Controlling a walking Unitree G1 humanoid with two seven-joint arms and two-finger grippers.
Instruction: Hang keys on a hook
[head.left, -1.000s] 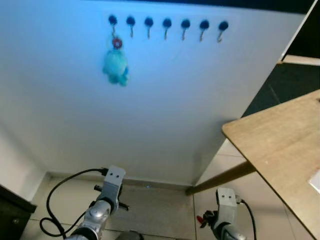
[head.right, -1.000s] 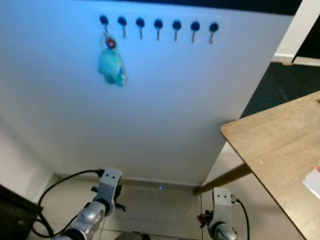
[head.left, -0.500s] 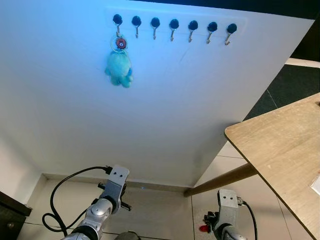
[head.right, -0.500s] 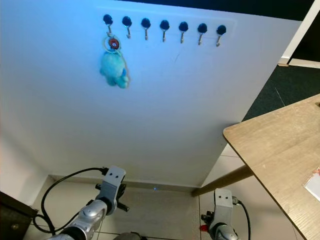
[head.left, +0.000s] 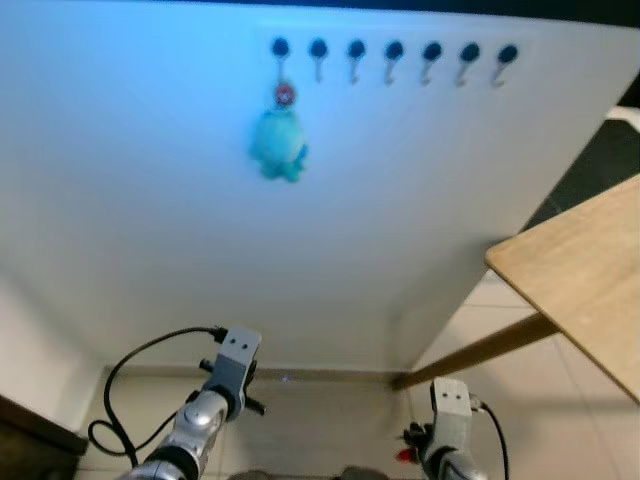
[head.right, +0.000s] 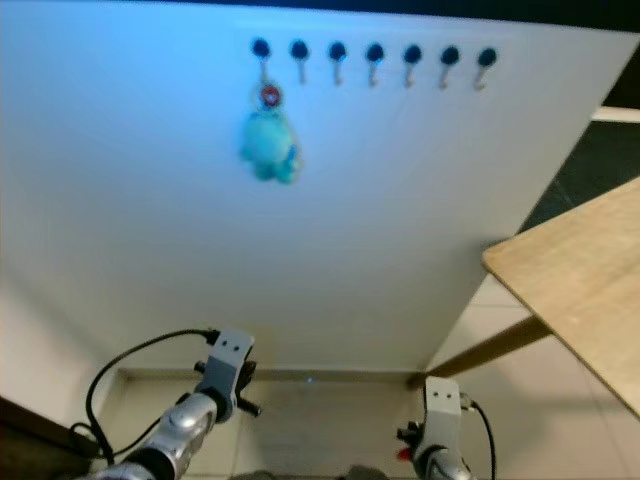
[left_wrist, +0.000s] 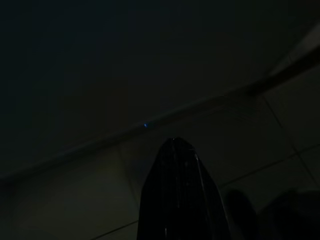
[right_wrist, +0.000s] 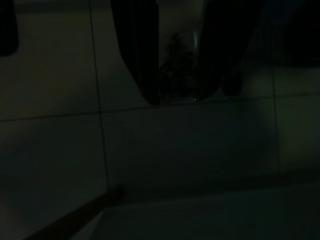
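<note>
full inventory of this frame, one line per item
Hooks: seven, black knobs with metal hooks, in a row high on the white wall.
Plush keychain: one, teal with a red ring, hanging on the leftmost hook.
White wall: one, ahead.
Wooden table: one, light wood, at the right, with a slanted leg.
Tiled floor: pale, below.
Dark furniture: one, lower left corner.
Left tool: black fingers together, low, over the floor.
Right tool: black fingers apart, low, something dim between them.

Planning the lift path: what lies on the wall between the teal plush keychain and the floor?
Bare white wall lies below the teal plush keychain, in both eye views.
</note>
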